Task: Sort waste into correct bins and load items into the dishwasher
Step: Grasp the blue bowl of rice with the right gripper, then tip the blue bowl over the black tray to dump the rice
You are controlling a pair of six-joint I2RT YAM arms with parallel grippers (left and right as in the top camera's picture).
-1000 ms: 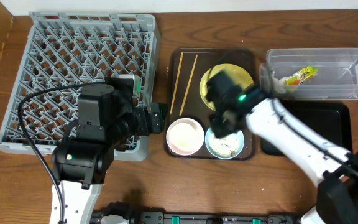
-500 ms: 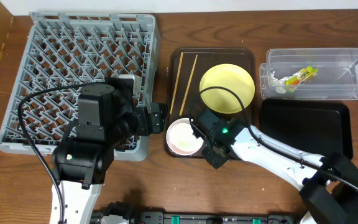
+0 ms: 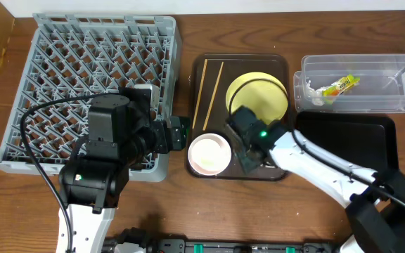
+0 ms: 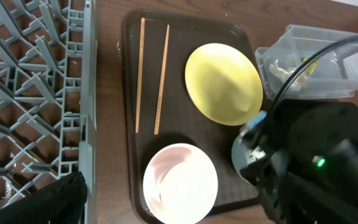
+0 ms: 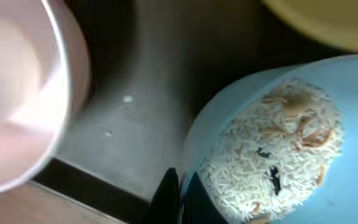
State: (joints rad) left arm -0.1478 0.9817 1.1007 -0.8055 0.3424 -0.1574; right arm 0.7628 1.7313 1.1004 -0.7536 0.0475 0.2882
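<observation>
My right gripper (image 5: 179, 186) is shut on the rim of the light blue bowl (image 5: 328, 93), which holds whitish rice crumbs (image 5: 272, 155). In the overhead view this gripper (image 3: 248, 151) covers the bowl on the brown tray (image 3: 202, 70). The white-pinkish bowl (image 3: 209, 153) sits beside it, with the yellow plate (image 3: 259, 95) and the chopsticks (image 3: 208, 91) behind. The green-and-yellow wrapper (image 3: 339, 86) lies in the clear tub (image 3: 392, 67). The black tray (image 3: 346, 140) is below the tub. My left gripper (image 3: 178, 133) is open and empty by the grey dish rack (image 3: 83, 70). The white cup is out of view.
The left arm's body lies over the rack's near right corner. The right arm stretches across the black tray's near left corner. Bare wooden table runs along the front edge and to the right of the tub.
The right arm swung from over the plate down to the tray's front edge, then back up a little. It now covers the blue bowl. The left arm has not moved.
</observation>
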